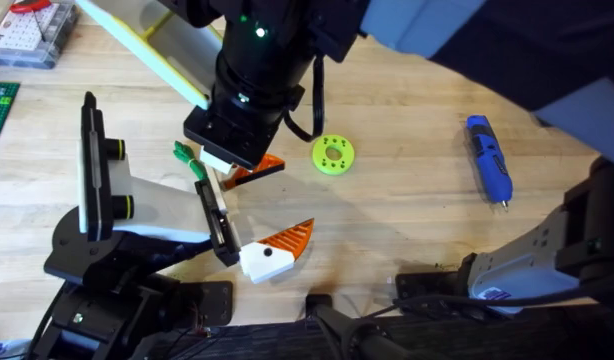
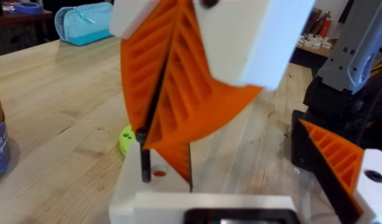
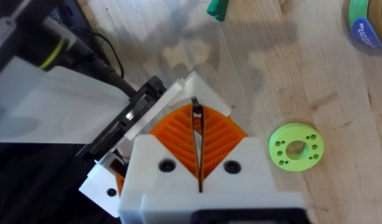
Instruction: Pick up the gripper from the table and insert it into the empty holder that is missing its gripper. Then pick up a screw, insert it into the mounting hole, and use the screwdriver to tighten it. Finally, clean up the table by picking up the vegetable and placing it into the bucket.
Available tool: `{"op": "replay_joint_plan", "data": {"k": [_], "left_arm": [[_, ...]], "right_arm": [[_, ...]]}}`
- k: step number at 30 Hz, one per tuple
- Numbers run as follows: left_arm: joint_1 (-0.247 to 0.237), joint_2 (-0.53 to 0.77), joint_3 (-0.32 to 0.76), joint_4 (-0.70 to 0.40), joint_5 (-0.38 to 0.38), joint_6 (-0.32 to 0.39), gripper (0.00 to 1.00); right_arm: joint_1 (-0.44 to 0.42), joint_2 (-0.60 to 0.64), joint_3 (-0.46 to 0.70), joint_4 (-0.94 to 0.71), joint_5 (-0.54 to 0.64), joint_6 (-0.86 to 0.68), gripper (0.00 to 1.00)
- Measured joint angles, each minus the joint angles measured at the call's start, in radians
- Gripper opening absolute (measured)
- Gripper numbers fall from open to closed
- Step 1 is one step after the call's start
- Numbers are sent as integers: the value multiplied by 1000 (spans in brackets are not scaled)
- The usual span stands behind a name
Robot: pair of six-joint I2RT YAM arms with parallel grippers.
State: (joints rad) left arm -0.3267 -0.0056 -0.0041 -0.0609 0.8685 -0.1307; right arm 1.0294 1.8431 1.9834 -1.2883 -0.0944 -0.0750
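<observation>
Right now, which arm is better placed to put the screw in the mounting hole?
Right: its gripper pinches the black screw just beside the hole on the left arm's white mount.

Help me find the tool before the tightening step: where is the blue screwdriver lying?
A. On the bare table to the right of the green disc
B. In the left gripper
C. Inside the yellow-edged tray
A: the screwdriver lies on the table, right of the green disc.

black jointed arms with looping black cables and a green indicator light; each claw [image 3: 199,140] is white-blocked with orange ribbed fingers [image 3: 222,134].
</observation>
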Motion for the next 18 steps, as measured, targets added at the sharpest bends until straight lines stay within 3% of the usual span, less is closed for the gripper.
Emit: {"op": "replay_joint_plan", "data": {"k": [18], "left_arm": [[-1, 5, 9, -6, -1, -5, 990]], "right_arm": [[0, -28, 0, -74, 2, -1, 5]]}}
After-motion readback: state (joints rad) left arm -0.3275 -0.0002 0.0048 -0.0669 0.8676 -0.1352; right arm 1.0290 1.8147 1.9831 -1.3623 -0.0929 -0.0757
